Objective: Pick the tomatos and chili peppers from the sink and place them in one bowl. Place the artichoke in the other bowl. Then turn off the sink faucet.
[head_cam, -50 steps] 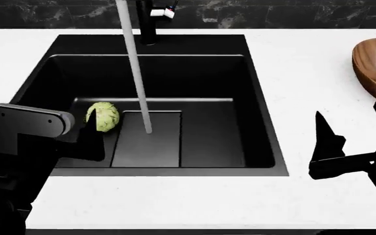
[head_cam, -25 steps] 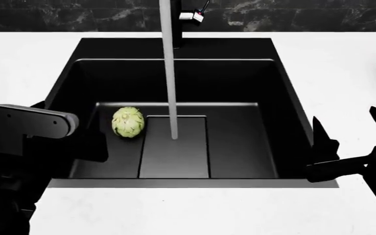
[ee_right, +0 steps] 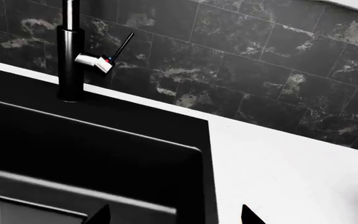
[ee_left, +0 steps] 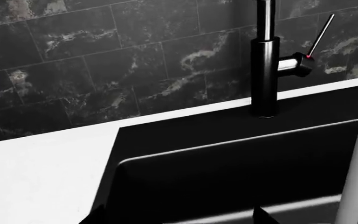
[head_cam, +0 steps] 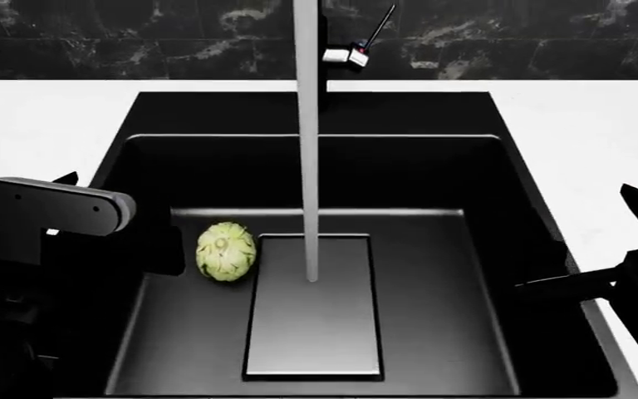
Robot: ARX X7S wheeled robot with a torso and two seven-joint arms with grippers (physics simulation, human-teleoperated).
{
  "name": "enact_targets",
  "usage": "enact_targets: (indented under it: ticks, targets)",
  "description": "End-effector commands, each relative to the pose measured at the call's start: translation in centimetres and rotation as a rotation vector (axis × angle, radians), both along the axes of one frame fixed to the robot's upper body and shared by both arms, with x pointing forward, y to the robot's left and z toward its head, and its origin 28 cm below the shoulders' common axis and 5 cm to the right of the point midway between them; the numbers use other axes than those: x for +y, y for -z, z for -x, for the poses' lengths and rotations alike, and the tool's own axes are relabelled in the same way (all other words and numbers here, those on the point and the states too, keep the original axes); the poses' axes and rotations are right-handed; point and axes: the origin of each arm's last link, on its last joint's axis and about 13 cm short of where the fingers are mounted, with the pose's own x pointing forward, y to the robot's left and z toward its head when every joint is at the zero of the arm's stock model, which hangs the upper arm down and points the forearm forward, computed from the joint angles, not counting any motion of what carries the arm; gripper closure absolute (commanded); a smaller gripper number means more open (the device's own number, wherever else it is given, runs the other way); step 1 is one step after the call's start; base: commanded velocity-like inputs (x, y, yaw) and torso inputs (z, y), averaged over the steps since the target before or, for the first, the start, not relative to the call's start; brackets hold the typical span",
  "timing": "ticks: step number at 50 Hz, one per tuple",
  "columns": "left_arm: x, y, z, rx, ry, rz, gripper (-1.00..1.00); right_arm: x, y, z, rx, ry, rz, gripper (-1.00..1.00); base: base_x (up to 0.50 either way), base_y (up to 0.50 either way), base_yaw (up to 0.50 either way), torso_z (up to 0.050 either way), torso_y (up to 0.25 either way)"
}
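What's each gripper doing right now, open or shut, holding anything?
Left gripper: open, empty, over the sink.
Right gripper: open, empty, by the sink's right edge.

No readable text, label, brand or number showed in any view.

Only sign noted: a small red and blue mark on the sink faucet (ee_right: 71, 51), at the outer end of the short side stub that carried the thin lever handle (ee_right: 123, 45). In the right wrist view both colours showed, red beside blue. In the left wrist view only a red dot was visible there. In the head view the mark was too small to make out more than a red speck. No lettering accompanied it.
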Motion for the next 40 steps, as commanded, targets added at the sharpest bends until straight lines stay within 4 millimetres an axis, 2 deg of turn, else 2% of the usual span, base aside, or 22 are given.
enact_targets:
  ticks: [1,11,32,40]
  targets:
    - [-0.1,0.1,-0.1,-0.004,0.018,0.014,-1.0,-0.1,0.2,0.0,-0.002,0.003,-0.007,-1.0,0.33,0.0,0.0,0.0,0.0]
    - [-0.1,0.0,-0.1,-0.002,0.024,0.01,-1.0,-0.1,0.5,0.0,0.036,0.013,-0.004,-1.0,0.25,0.0,0.0,0.0,0.0]
    - [-0.6,0.4,-0.3,0.044,0.038,0.026,-1.0,-0.1,0.4,0.4,0.023,0.012,-0.032,-1.0,0.0,0.0,0.0,0.0,0.0]
    - [-1.3,-0.3,-2.2,0.115,0.046,0.01,-1.0,-0.1,0.2,0.3,0.028,0.008,-0.034,-1.0,0.0,0.0,0.0,0.0,0.0]
